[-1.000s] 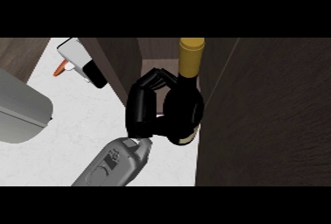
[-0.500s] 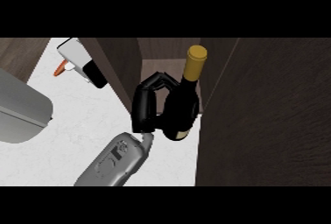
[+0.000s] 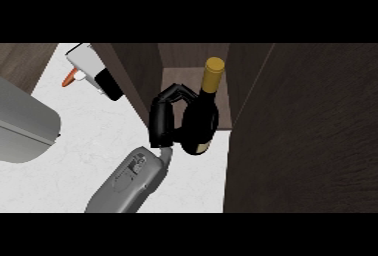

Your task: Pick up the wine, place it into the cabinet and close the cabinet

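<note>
dark glass wine (image 3: pixel 198 120), gold cap up, sits at the mouth of the cabinet (image 3: pixel 193 57), its base just over the white worktop (image 3: pixel 88 125). one robot hand (image 3: pixel 164 120), which side i can't tell, curls round the bottle's left flank. to do this well, i'd push it straight in, keeping it upright and centred between the brown side walls, and let go only once the base rests inside. the open door (image 3: pixel 303 130) looms close on the right. a grey appliance (image 3: pixel 22 130) and a white-and-orange thing (image 3: pixel 88 70) lie well off to the left.
</note>
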Robot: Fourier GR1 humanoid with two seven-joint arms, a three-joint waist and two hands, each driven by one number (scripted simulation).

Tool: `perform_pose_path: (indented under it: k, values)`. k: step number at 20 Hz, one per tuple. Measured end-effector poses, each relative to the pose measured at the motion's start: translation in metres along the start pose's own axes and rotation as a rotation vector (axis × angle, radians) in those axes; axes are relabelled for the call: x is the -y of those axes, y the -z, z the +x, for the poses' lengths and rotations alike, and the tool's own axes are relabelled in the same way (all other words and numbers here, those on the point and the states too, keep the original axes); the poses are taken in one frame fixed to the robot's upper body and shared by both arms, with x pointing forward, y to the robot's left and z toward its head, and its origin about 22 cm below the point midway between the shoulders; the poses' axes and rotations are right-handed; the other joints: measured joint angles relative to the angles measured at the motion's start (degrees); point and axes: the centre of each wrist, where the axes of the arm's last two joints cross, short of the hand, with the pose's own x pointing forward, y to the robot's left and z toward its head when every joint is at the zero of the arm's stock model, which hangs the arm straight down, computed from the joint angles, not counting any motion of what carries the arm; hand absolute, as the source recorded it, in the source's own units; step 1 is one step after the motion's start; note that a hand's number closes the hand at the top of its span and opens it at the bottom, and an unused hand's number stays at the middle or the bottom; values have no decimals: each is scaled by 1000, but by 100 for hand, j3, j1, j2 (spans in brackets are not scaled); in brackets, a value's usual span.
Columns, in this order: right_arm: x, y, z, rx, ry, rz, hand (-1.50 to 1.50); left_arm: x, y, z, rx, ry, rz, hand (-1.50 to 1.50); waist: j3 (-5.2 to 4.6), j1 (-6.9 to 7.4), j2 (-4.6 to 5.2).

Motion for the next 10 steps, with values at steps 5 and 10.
perform_pose_path:
  k: [5,10]
  values:
    - [0,2,3,-7,-1,-2,-150,-6,8,-7,1,-5,27,150,0,-3,-2]
    - [1,2,4,-16,0,-7,-150,-16,24,-13,-20,-7,32,150,0,-3,-2]
